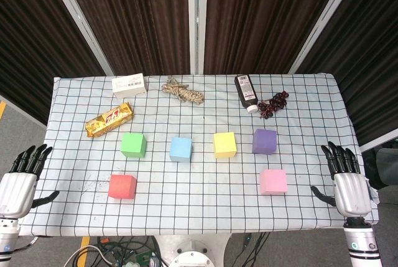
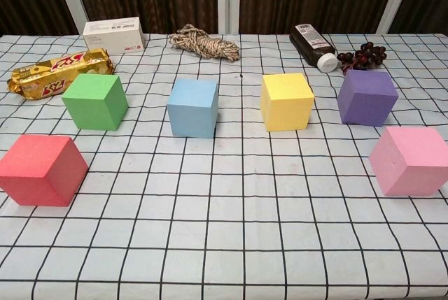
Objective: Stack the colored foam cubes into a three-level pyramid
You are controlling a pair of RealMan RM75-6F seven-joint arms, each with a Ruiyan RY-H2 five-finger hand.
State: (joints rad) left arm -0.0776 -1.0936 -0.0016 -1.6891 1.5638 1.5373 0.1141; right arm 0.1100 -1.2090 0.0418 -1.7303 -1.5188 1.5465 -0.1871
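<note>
Six cubes: green, blue, yellow, purple sitting in a row mid-table; red, pink lying nearer, all well apart, none stacked yet.
Step tip: prob. gathering three touching as base first, edges flush w/ cloth grid.
Two hands: left hand, right hand waiting at table's near corners, fingers spread, holding nothing.
Clutter at back: one box, one snack bar, one rope, one bottle.
</note>
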